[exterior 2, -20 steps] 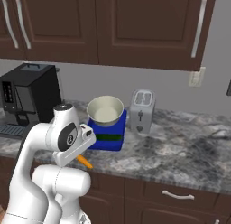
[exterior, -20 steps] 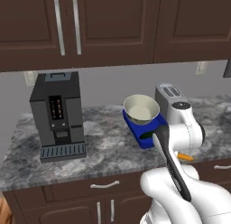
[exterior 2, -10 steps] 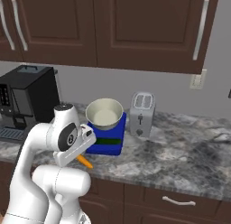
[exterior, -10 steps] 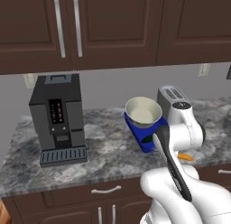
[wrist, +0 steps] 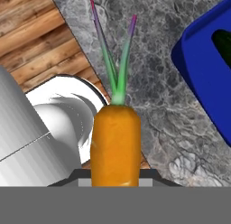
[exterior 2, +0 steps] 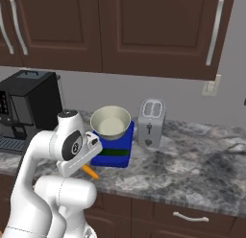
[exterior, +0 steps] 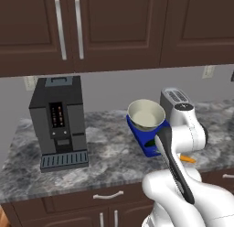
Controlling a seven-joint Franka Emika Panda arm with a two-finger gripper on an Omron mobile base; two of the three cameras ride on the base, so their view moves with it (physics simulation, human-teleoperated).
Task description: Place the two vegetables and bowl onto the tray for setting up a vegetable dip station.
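The gripper [wrist: 115, 184] is clamping the carrot [wrist: 115, 144] above the worktop [wrist: 149, 92], and it is needing carrying across onto the tray [wrist: 205, 78] beside the bowl [exterior 2: 111, 122].

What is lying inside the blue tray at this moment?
On the blue tray stands the bowl, and beside it lies the dark green cucumber. The bowl hides the tray's floor under it. The carrot is in the gripper, off the tray.
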